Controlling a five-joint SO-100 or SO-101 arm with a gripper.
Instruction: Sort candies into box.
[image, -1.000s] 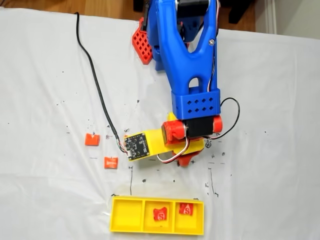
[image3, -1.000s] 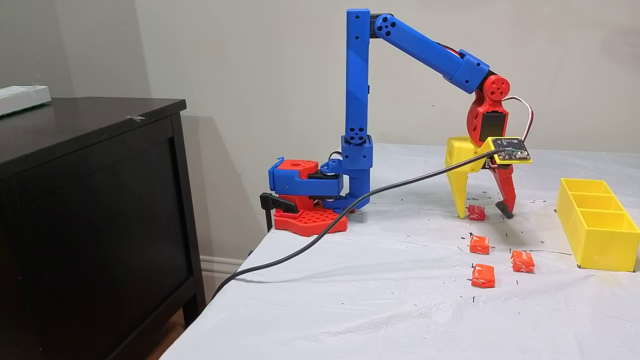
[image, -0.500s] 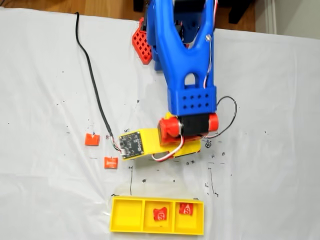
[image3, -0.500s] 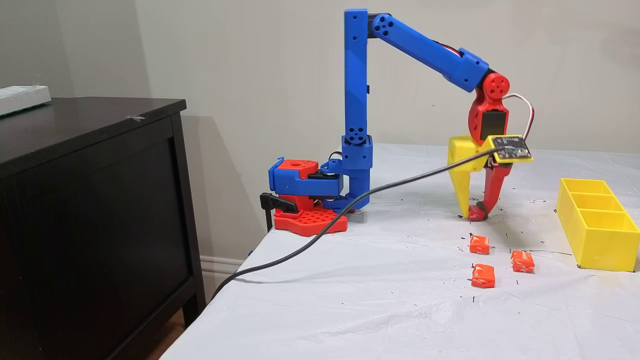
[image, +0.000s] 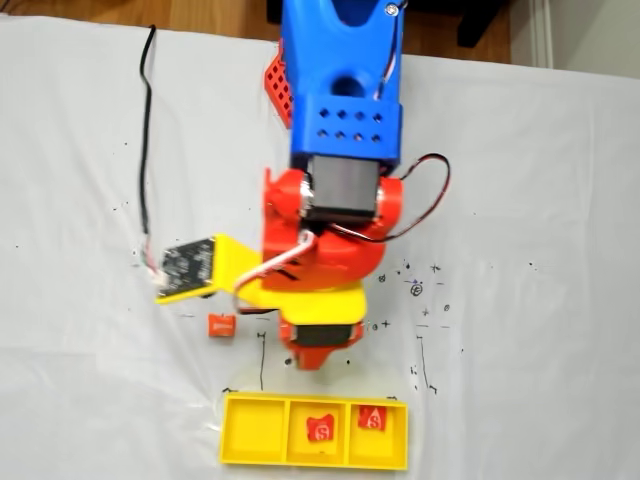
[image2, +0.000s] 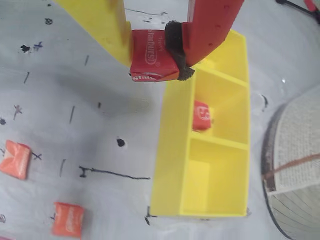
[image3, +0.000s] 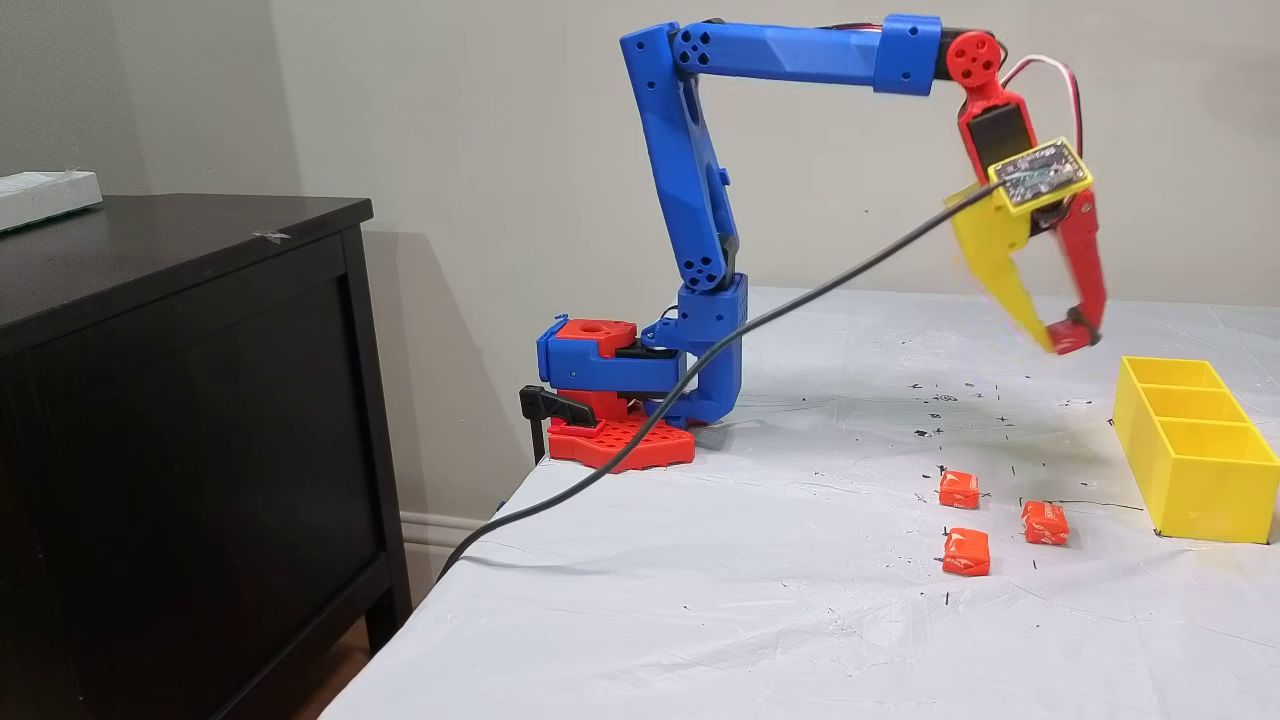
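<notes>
The box (image2: 172, 150) is a long yellow plastic tray of three square compartments in a row, lying flat and open-topped. In a fixed view its middle compartment holds one red candy (image: 320, 427) with white lettering, and the compartment at the right end another (image: 371, 418); the left one is bare. A red wrapped candy (image2: 150, 56) hangs pinched in the air above the box's near edge. Three orange-red candies (image3: 958, 489) (image3: 1045, 523) (image3: 966, 552) lie loose near the box, well apart from each other.

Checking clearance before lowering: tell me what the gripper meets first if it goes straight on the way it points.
Probably the box: the gripper, shut on a candy, points down near its edge. Depth is unclear.
</notes>
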